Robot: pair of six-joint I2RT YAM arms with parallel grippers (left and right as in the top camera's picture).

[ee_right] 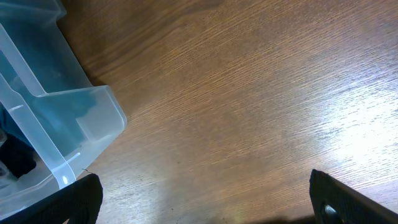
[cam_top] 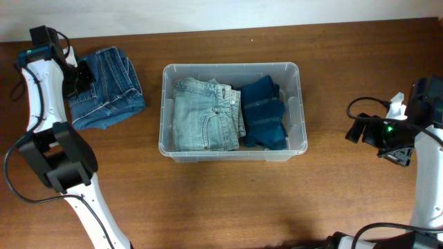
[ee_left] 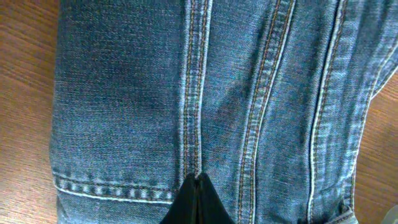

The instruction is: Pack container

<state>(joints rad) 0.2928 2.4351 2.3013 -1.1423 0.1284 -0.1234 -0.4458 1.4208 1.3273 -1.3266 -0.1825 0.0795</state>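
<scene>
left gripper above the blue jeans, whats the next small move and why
Probably open the left gripper. The left gripper looks shut above the folded blue jeans, which lie on the table outside the container; opening first should let it grip them.

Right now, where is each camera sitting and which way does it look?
Overhead: above the table, looking straight down at the container and loose jeans; left arm and right arm show.
Left wrist: on the left arm, facing down onto the loose jeans; the left fingers show, shut.
Right wrist: on the right arm, facing down at table and container corner; the right fingers show, open.
Shared: overhead and left wrist see the loose jeans; overhead and right wrist see the container.
</scene>
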